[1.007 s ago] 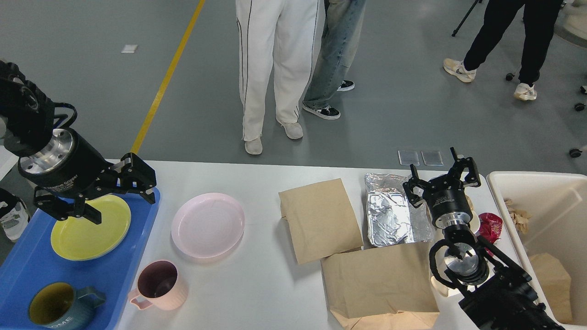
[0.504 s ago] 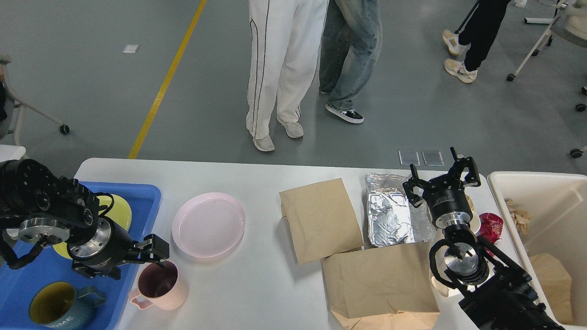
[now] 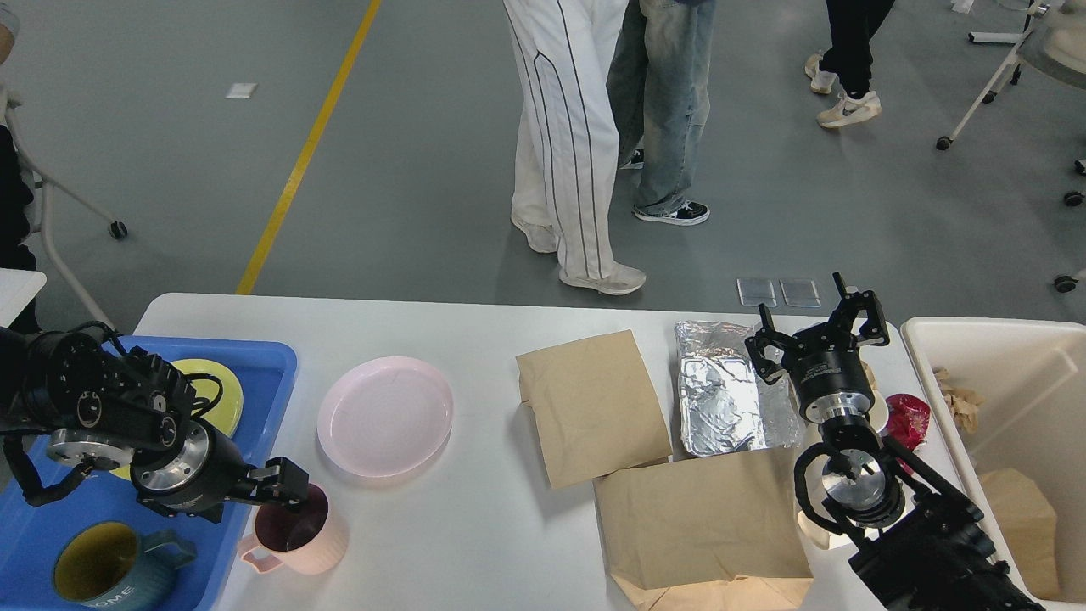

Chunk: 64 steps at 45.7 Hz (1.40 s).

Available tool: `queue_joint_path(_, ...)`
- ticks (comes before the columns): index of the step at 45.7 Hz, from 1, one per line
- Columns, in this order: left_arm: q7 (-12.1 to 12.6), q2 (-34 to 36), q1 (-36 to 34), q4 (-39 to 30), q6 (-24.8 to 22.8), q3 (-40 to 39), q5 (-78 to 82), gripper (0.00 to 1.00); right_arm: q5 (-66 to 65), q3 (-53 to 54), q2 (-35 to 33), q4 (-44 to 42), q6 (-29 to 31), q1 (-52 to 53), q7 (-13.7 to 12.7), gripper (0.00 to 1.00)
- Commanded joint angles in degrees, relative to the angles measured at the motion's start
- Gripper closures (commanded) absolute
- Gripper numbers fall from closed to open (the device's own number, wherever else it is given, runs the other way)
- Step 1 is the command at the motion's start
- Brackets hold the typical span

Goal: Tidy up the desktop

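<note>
left hand (image 3: pixel 284 490) at pink mug (image 3: pixel 299 530) rim | right hand (image 3: pixel 819 327) spread above foil tray (image 3: pixel 721 399)

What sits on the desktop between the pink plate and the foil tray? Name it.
In the head view, one flat brown paper bag lies between the pink plate and the foil tray; otherwise bare white desktop.

Leaving open white desktop (image 3: pixel 475 543) at lower centre, between pink mug (image 3: pixel 297 530) and brown paper bags (image 3: pixel 594 407). Crowding the right: foil tray (image 3: pixel 721 399) lying just beside the bags, cream bin (image 3: pixel 1001 373) walling the right edge. Blocking the left: blue tray (image 3: pixel 263 361), pink plate (image 3: pixel 384 414) near it.
</note>
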Motion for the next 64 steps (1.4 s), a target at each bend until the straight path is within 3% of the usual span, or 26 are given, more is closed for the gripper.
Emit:
queue_joint_path(1, 0.01, -0.16, 2.23, 2.82, -0.05, -0.38, 1.39, 0.12, 0.00, 0.00, 0.00, 0.00, 0.08, 0.00, 0.00, 0.00)
queue_joint_path(5, 0.01, -0.68, 4.60, 4.85, -0.05, -1.87, 1.48, 0.16, 0.00, 0.00, 0.00, 0.00, 0.00, 0.00, 0.00, 0.00)
queue_joint_path(11, 0.01, -1.39, 5.75, 5.03, -0.05, -3.81, 2.71, 0.47, 0.00, 0.00, 0.00, 0.00, 0.00, 0.00, 0.00, 0.00)
queue_joint_path(18, 0.10, -2.70, 7.86, 6.34, -0.05, -4.86, 2.53, 0.60, 0.00, 0.00, 0.00, 0.00, 0.00, 0.00, 0.00, 0.00)
queue_joint_path(23, 0.10, -3.06, 8.39, 6.87, -0.40, -5.31, 2.53, 0.90, 0.00, 0.00, 0.00, 0.00, 0.00, 0.00, 0.00, 0.00)
queue_joint_path(27, 0.19, -3.15, 8.30, 6.96, -0.49, -5.31, 2.01, 1.00, 0.00, 0.00, 0.00, 0.00, 0.00, 0.00, 0.00, 0.00)
queue_joint_path(42, -0.08, -2.53, 7.34, 6.79, -0.84, -5.22, 1.04, 1.00, 0.00, 0.00, 0.00, 0.00, 0.00, 0.00, 0.00, 0.00)
queue_joint_path(52, 0.01, -1.74, 2.95, 6.08, -4.53, -3.99, 1.30, 1.00, 0.00, 0.00, 0.00, 0.00, 0.00, 0.00, 0.00, 0.00)
queue_joint_path(64, -0.25, 1.86, -15.32, -1.20, -11.38, 4.62, 1.21, 1.00, 0.00, 0.00, 0.00, 0.00, 0.00, 0.00, 0.00, 0.00)
